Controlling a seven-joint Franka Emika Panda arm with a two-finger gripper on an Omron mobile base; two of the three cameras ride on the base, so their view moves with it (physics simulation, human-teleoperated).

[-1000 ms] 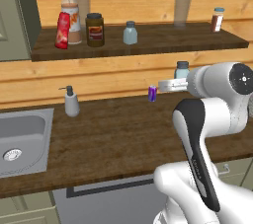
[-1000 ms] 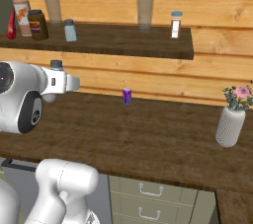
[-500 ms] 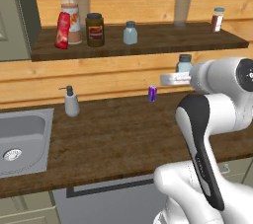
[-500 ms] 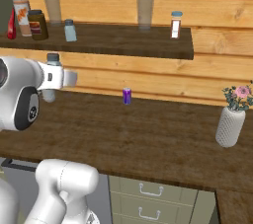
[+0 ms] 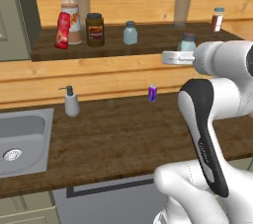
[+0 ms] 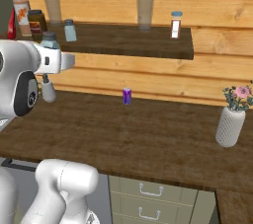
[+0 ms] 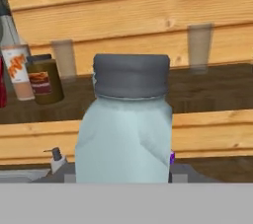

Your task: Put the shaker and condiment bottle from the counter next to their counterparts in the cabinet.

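Jaws hold the shaker [image 7: 126, 124] (red bottle [image 5: 63, 30] already shelved); next, set it beside its twin [image 5: 130, 32] on the shelf [image 5: 148, 45].

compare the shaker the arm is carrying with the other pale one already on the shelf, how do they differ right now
The carried shaker is up in the air at the gripper, level with the shelf's front edge; the shelf shaker stands free on the shelf board. The carried one is out toward the right; the shelf one stands further left, next to the dark brown jar. Both are pale blue-grey with grey caps, upright, and look alike in shape.
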